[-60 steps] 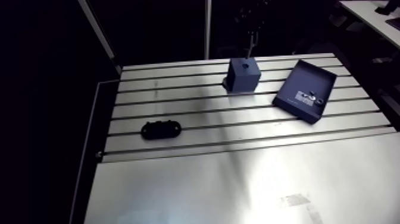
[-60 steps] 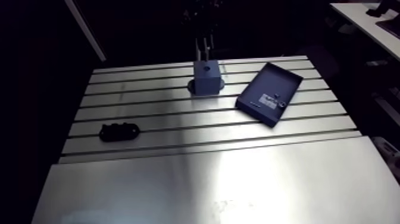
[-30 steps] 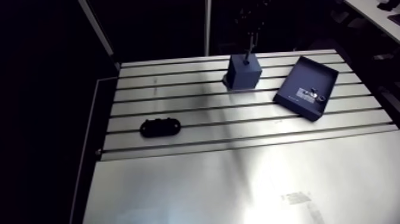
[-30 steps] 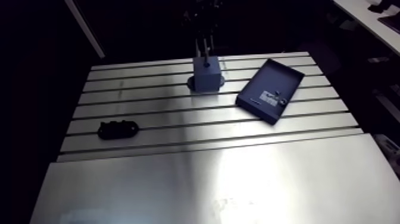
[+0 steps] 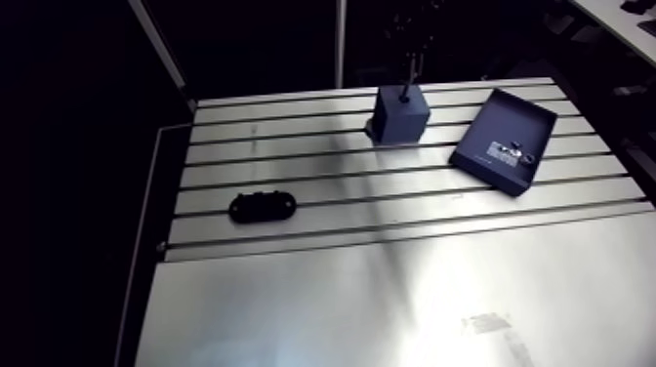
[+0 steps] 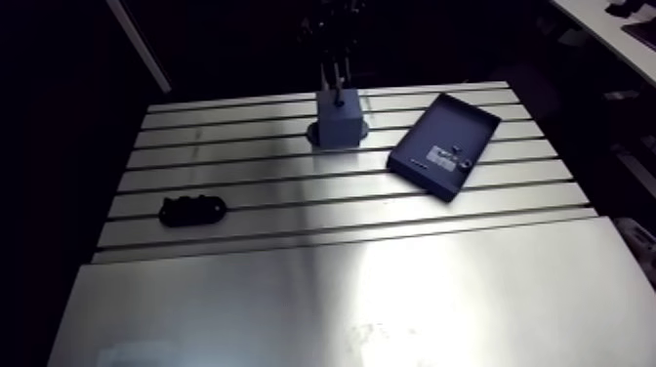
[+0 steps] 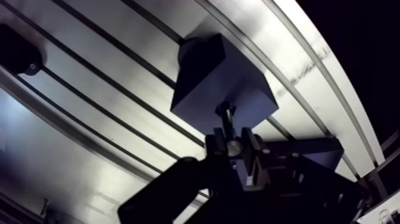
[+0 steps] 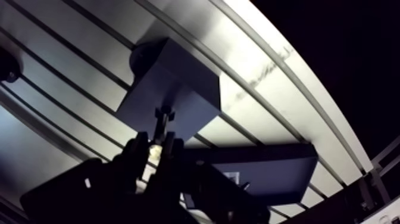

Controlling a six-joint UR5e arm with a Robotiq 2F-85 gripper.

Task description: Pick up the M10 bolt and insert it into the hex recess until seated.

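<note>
Currently my gripper (image 7: pixel 233 147) is clamped on the bolt (image 7: pixel 225 119), which points straight ahead of the fingers (image 7: pixel 250 149), long axis vertical, down onto the block (image 7: pixel 202 83). The block stands by the table's (image 5: pixel 390 283) far edge, about midway along. The bolt's end meets the block's top face. The recess is hidden beneath, so I cannot tell depth. I judge the next move a straight push along that axis.

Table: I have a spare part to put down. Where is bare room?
The smooth front plate is bare. Also free: the slotted strip between the black oval part and the block. Crowded at the back: the pincer holds the bolt at the block, beside the tray.
</note>
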